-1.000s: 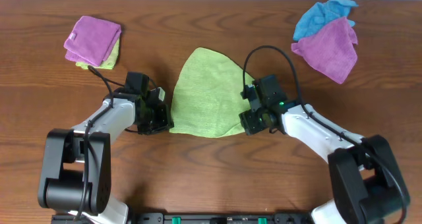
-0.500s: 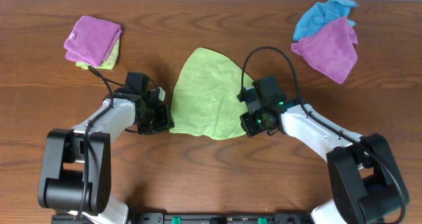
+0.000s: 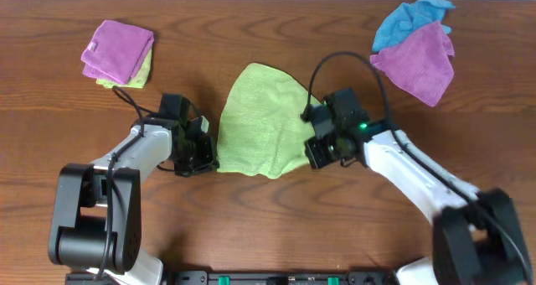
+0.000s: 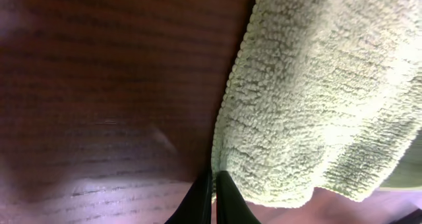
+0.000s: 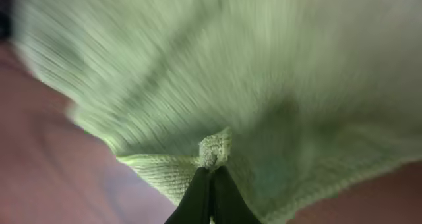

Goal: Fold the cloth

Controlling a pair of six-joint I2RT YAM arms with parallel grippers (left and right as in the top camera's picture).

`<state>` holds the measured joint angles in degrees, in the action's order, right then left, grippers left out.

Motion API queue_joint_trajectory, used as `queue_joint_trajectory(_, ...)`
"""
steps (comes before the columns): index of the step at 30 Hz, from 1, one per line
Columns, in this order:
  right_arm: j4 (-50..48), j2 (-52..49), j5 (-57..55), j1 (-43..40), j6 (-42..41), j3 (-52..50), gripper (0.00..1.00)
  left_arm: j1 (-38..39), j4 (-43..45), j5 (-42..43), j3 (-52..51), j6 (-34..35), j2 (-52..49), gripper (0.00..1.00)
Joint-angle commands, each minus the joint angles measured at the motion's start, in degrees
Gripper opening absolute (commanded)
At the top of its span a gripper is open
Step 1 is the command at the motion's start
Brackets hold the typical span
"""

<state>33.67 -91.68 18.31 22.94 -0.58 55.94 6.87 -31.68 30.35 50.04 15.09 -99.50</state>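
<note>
The lime-green cloth point(image 3: 261, 121) lies spread on the wooden table between my two arms, rounded at its far end. My left gripper point(image 3: 208, 155) is at the cloth's near left corner. In the left wrist view its fingertips point(image 4: 213, 174) are pressed together on the cloth's edge point(image 4: 316, 99). My right gripper point(image 3: 311, 151) is at the near right corner. The right wrist view is blurred, but a small bunch of cloth point(image 5: 214, 148) sticks up from that gripper's point(image 5: 212, 170) closed tips.
A folded purple cloth point(image 3: 119, 50) lies on a lime one at the far left. A blue cloth point(image 3: 406, 17) and a crumpled purple cloth point(image 3: 419, 63) lie at the far right. Brown table shows all round the lime-green cloth.
My right gripper has closed on the cloth's near right corner and lifted slightly, pulling that edge with it. The left gripper has barely moved.
</note>
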Motion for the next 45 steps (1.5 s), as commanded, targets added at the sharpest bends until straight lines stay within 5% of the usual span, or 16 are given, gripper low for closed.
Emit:
queue_joint_trajectory(1, 1.36, 6.14, 0.04, -0.9, 0.22, 4.2, 0.01, 0.28, -2.19, 0.81, 4.52, 0.33, 4.33, 0.06)
queue_joint_trajectory(13, 4.52, 21.75, -0.04, -0.9, -3.34, 8.26, 0.01, 0.28, -11.69, -0.35, 18.21, 0.39, 25.4, 0.06)
queue_joint_trajectory(18, 5.53, 23.54, -0.04, -0.9, -4.13, 8.52, 0.01, 0.28, -16.39, -0.72, 18.53, 0.37, 27.1, 0.06)
queue_joint_trajectory(27, 6.14, 23.43, -0.04, -0.79, -4.59, 8.55, 0.01, 1.92, -19.12, 7.78, 17.81, -2.32, 24.55, 0.22)
queue_joint_trajectory(34, 5.95, 23.43, -0.09, -0.79, -4.55, 8.55, 0.01, 5.31, -15.56, 10.95, 7.61, -3.26, 22.6, 0.45)
queue_joint_trajectory(38, 5.79, 23.43, -0.52, -0.79, -4.52, 8.55, 0.01, 5.51, -4.81, 27.65, -5.07, 1.16, 21.53, 0.39)
queue_joint_trajectory(42, 5.6, 23.43, -1.25, -0.79, -4.52, 8.55, 0.01, 6.99, -2.56, 26.49, -9.2, -0.33, 22.97, 0.38)
queue_joint_trajectory(45, 5.62, 23.43, -2.03, -0.79, -4.52, 8.55, 0.01, 10.99, -2.93, 14.38, -9.77, -0.26, 26.53, 0.4)
